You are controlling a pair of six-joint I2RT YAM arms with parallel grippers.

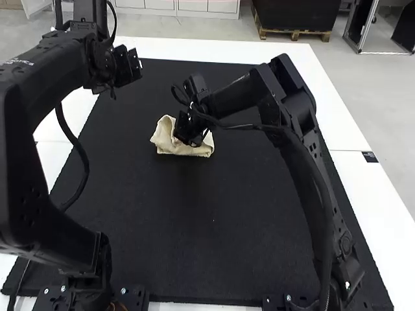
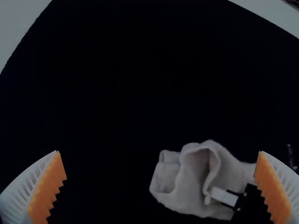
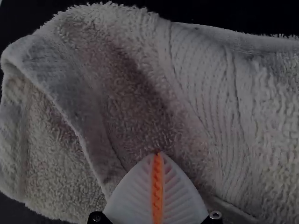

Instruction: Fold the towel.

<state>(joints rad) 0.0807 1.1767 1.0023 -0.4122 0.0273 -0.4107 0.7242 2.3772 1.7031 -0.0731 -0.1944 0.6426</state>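
Note:
The cream towel [image 1: 194,148] lies near the middle of the dark mat, bunched into a small folded bundle with a raised, curled flap. My right gripper [image 1: 185,135] is down at the towel. Seen by the right wrist camera, its fingers [image 3: 159,154] are pressed together against the terry cloth [image 3: 60,154], beside a folded-over edge; no cloth can be made out between the pads. My left gripper [image 1: 109,63] is held above the mat, left of the towel. From its own wrist camera, the left gripper [image 2: 160,151] stands wide open, with the towel [image 2: 191,179] lying below, apart from its pads.
The black mat [image 1: 175,227] covers most of the white table [image 1: 363,194]. My right arm [image 1: 301,155] reaches inward over the mat from the right, and my left arm [image 1: 39,142] rises along the left side with a loose cable.

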